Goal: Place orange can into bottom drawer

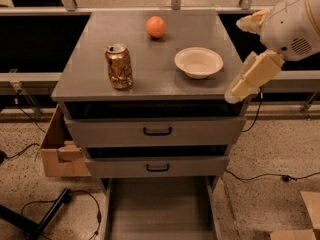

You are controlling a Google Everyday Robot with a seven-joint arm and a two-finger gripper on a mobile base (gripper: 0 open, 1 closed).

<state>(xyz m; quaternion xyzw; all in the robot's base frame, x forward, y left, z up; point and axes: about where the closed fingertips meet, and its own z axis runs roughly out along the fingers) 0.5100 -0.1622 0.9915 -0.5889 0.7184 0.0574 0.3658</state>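
Observation:
The orange can (119, 66) stands upright on the left part of the grey cabinet top (145, 79); it is dented, orange-gold, with a silver top. The bottom drawer (160, 209) is pulled out at the foot of the cabinet, its flat grey floor bare. My gripper (236, 60) hangs at the cabinet's right edge, well to the right of the can. Its cream fingers (252, 76) are spread apart and hold nothing.
A round orange fruit (156, 26) lies at the back of the top and a white bowl (198, 62) at the right, near my gripper. Two upper drawers with black handles (157, 131) are slightly ajar. A cardboard box (59, 151) stands on the floor at the left, with cables around it.

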